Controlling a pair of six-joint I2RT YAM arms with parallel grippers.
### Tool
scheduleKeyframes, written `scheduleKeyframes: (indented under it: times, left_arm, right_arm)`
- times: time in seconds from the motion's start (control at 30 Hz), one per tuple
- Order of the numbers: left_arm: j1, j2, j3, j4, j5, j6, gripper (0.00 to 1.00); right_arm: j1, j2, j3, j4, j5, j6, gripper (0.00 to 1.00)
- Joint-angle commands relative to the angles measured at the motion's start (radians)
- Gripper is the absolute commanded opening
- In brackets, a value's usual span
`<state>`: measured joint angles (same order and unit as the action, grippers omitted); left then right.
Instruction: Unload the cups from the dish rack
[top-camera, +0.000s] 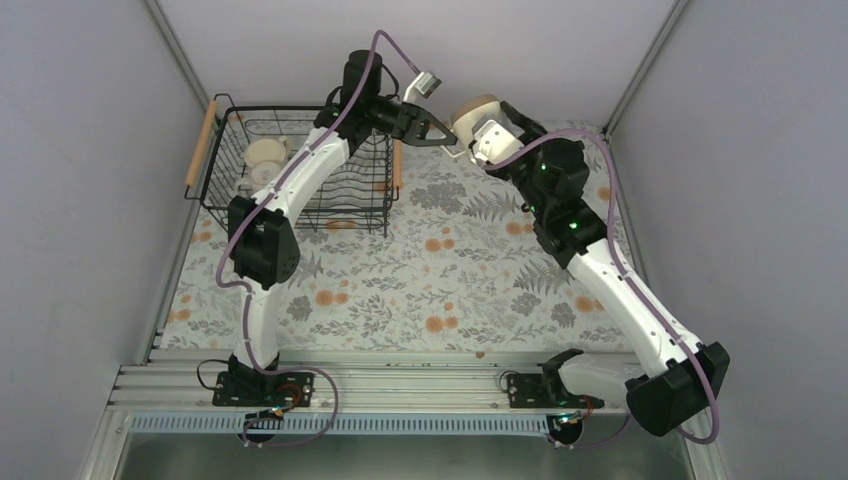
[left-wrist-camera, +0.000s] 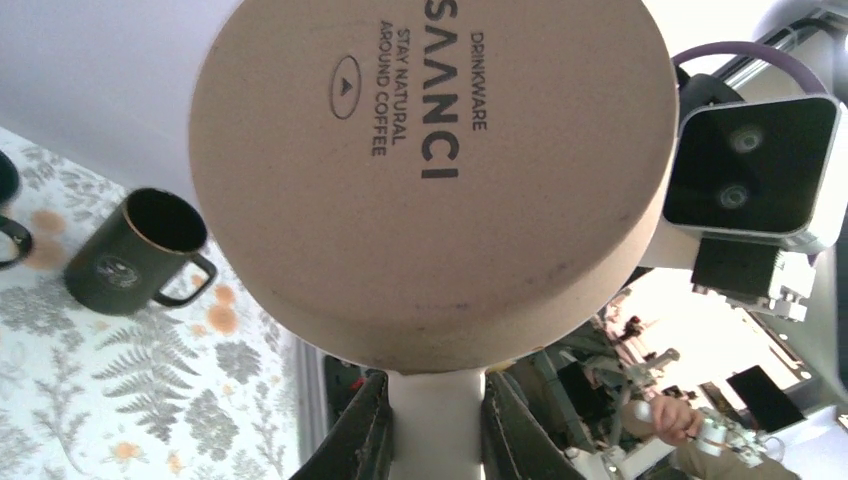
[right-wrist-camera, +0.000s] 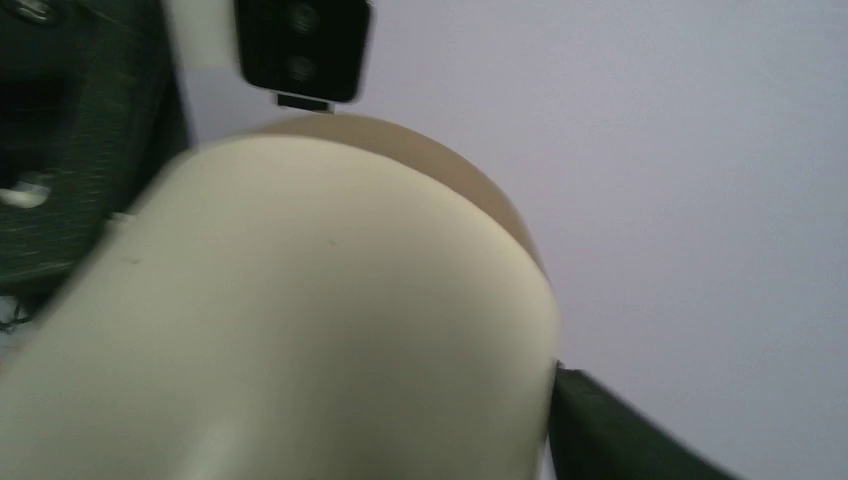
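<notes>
I had left gripper (left-wrist-camera: 435, 420) shut tight on cream mug (left-wrist-camera: 420, 180) handle, aloft above table (top-camera: 440, 290) far edge (outside dish rack (top-camera: 270, 108)), likely for handover; right gripper (top-camera: 472, 138) straddled mug body, whether gripping I couldn't tell.

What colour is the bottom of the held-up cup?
Tan with black lettering: the cream mug shows its base best in the left wrist view.

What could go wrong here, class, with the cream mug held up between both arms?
The left gripper pinches the cream mug only by its handle, so it could swivel or slip. If it lets go before the right gripper is firm on the body, the mug may fall onto the table.
</notes>
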<state>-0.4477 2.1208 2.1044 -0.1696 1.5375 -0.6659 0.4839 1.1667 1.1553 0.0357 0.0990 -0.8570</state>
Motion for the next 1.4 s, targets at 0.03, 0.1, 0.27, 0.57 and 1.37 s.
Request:
scheduleKeyframes:
  times: [0.03, 0.1, 0.27, 0.57, 1.37]
  left_arm:
    - [-0.029, -0.080, -0.020, 0.119, 0.262, -0.049, 0.02]
    - [-0.031, -0.088, -0.031, 0.136, 0.262, -0.058, 0.02]
    - [-0.028, -0.111, -0.137, 0.468, 0.260, -0.298, 0.16]
    - [0.063, -0.106, -0.199, 0.887, 0.256, -0.526, 1.00]
    - [0.652, -0.049, 0.351, -0.393, -0.790, 0.687, 1.00]
  right_arm:
    - [0.010, 0.007, 0.007, 0.068, -0.002, -0.012, 0.35]
    - [0.011, 0.007, 0.016, 0.065, -0.004, -0.010, 0.29]
    - [0.011, -0.002, 0.032, 0.064, 0.013, -0.008, 0.04]
    - [0.011, 0.013, 0.141, -0.014, 0.087, -0.016, 0.03]
    - [-0.044, 0.438, 0.404, -0.536, 0.149, -0.013, 0.04]
